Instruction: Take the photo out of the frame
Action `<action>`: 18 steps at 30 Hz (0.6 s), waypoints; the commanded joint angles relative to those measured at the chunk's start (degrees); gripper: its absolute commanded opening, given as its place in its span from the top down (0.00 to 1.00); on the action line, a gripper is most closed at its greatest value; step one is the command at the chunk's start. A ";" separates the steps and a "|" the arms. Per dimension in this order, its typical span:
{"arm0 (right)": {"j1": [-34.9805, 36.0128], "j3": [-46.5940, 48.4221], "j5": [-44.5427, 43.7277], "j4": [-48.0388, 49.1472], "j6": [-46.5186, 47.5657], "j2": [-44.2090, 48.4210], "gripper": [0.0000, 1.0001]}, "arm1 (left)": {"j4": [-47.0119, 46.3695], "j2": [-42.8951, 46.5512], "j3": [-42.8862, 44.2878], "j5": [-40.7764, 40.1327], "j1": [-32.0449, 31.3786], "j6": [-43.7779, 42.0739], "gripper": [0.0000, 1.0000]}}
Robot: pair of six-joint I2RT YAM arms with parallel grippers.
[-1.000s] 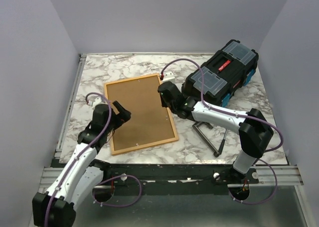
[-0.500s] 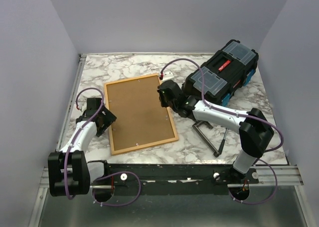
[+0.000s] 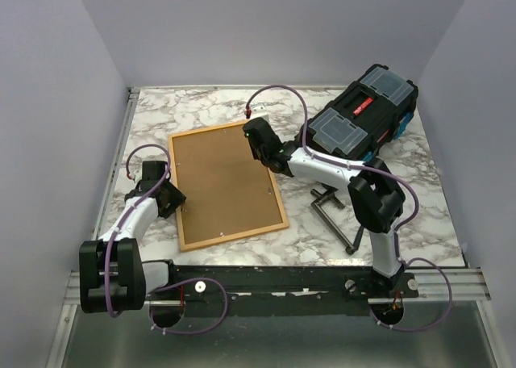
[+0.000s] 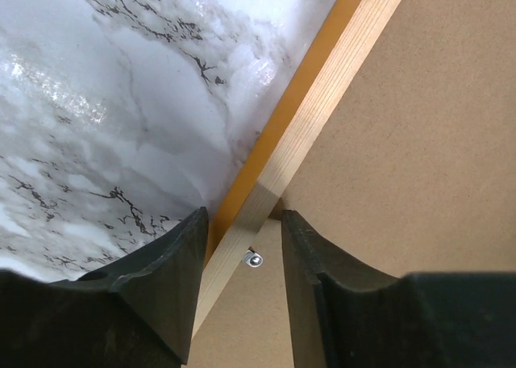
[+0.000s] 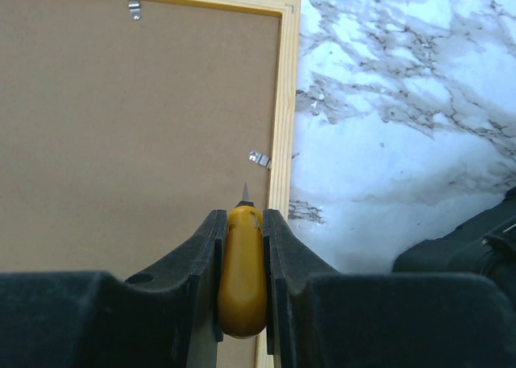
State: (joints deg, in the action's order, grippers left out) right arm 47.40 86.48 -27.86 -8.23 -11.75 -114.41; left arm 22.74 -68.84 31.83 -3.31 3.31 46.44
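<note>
The frame (image 3: 234, 232) lies face down on the marble table, its light wood back up and its orange edge showing. The photo (image 3: 226, 178) fills it as a brown board; its picture side is hidden. My left gripper (image 3: 171, 197) is at the frame's left rail (image 4: 339, 94), open, with one finger on each side of the rail and a gap on the inner side beside a small metal clip (image 4: 253, 259). My right gripper (image 3: 256, 138) hovers over the frame's far right part, shut on a yellow-handled pointed tool (image 5: 242, 279). The tool's tip points toward a metal clip (image 5: 259, 158) by the right rail (image 5: 284, 102).
A black toolbox (image 3: 360, 118) stands at the back right, close behind the right arm. A dark metal bracket (image 3: 339, 215) lies on the table (image 3: 201, 106) right of the frame. Another clip (image 5: 135, 10) sits on the frame's far rail. Walls close in on three sides.
My left gripper has shifted left to the frame's left rail and its jaws have narrowed around it. The right gripper has moved farther back over the board, still holding the tool.
</note>
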 commanded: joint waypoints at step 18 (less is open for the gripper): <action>-2.07 11.01 -1.92 -2.85 5.27 -8.46 0.99 | 0.62 0.01 2.80 0.92 0.66 -0.48 0.44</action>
State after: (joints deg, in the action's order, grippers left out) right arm 45.65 95.64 -29.71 -10.17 -7.75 -121.93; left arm 22.22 -68.16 31.38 -2.28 3.31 46.11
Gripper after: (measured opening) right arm 0.246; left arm 0.546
